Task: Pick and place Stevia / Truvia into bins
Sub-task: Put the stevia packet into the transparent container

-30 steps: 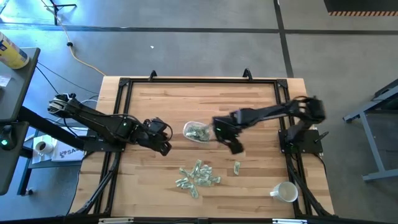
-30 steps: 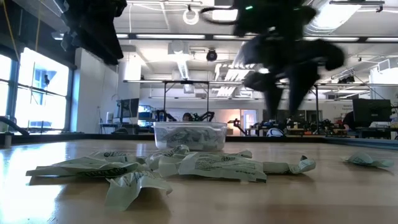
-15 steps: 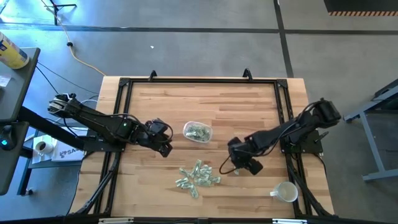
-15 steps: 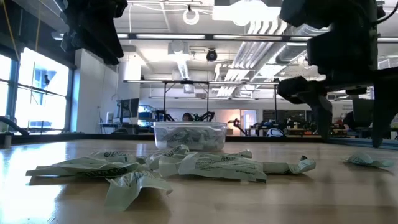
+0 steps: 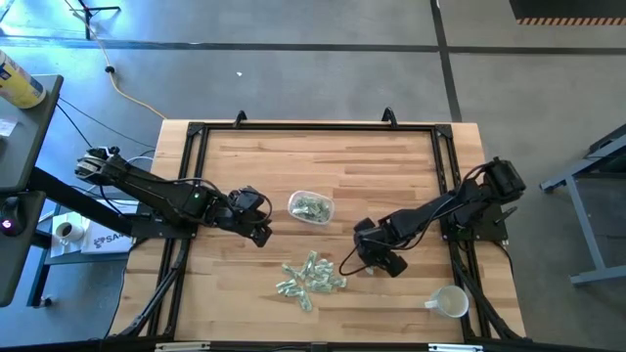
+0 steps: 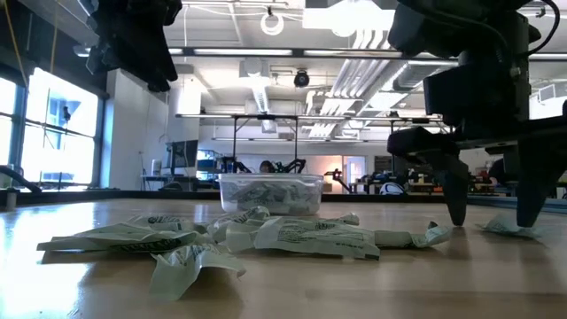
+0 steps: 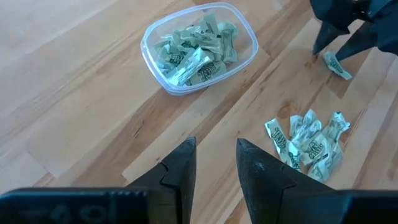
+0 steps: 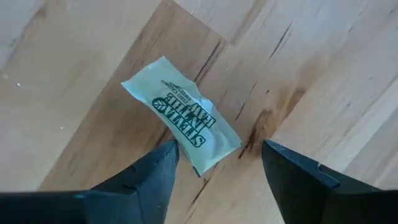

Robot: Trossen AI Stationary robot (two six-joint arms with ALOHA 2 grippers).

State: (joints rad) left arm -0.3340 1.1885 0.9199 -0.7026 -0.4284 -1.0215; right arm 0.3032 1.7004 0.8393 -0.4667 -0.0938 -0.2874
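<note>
Hovering with right pincer [image 8: 214, 163] spread over a pale green, crumpled paper sachet [image 8: 182, 116], probably light and limp, best pinching across its narrow middle.

— What did you have around the bench?

— You worked over a grey concrete floor [image 5: 323, 59], seamed with dark lines. Tall windows [image 6: 55, 133] glowed at one side (very bright), and ceiling lights [image 6: 354, 19] hung above distant desks [image 6: 399, 186].

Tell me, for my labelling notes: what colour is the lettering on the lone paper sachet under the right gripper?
Dark green on the pale green paper sachet, clearest in the right wrist view.
</note>
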